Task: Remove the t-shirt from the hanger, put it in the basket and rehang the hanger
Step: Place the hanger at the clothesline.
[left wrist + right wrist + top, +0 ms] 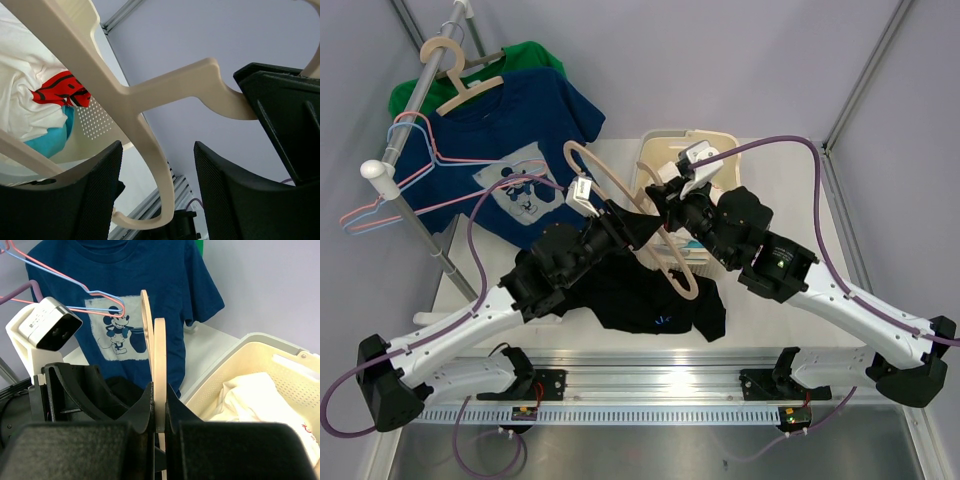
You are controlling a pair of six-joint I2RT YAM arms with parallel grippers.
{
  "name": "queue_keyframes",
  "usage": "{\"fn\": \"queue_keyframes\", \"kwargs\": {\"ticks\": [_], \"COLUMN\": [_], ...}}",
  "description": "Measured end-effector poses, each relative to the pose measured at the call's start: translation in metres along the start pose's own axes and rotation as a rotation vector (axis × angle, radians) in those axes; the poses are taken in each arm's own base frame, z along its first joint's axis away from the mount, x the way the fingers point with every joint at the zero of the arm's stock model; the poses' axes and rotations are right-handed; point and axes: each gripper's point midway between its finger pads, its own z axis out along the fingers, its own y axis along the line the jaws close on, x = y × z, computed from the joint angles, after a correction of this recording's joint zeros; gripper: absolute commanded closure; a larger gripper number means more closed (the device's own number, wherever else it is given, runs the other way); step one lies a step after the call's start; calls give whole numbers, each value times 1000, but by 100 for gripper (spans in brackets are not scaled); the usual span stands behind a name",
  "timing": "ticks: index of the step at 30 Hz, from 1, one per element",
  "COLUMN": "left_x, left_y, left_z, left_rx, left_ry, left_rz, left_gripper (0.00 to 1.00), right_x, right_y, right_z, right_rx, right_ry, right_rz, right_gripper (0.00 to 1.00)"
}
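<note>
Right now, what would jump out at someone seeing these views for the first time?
The beige hanger is held above mid-table: the right gripper is shut on it and the left gripper stands open around it. Beneath, the black t-shirt lies crumpled on the table, and a blue Mickey Mouse t-shirt hangs on the rack, far left.

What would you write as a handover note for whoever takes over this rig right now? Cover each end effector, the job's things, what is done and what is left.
Left end effector: open, fingers either side of the hanger, not gripping it.
Right end effector: shut on the hanger, holding it in the air.
Black t-shirt: crumpled on the table beneath both arms, apparently off the hanger.
Done: shirt looks removed.
Left: check that no fabric is snagged, then probably put the hanger down.
</note>
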Motion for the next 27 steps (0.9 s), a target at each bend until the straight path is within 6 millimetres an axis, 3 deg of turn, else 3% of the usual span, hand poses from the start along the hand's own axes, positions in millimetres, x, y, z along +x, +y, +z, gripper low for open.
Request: {"fn": "queue_keyframes", "kwargs": {"ticks": [13, 20, 22, 23, 27], "left_x": [1, 7, 10, 11, 5], "left_y": [4, 10, 13, 14, 14], "left_z": [3, 8, 10, 11, 14], "left_rx": [-15, -34, -42, -44, -48], "left_ry": [-4, 10, 16, 17, -12], "left_rz": [-15, -17, -17, -19, -58], "left_gripper": [57, 58, 65, 77, 100], "right_x": [5, 3, 3, 3, 1], "right_y": [-10, -9, -9, -9, -11], "right_z": [3, 3, 3, 3, 1], "right_rx": [67, 68, 68, 68, 80], "right_ry": [-18, -27, -27, -27, -36], "right_rz": [37, 62, 64, 65, 73], "right_gripper": [100, 100, 100, 100, 100]}}
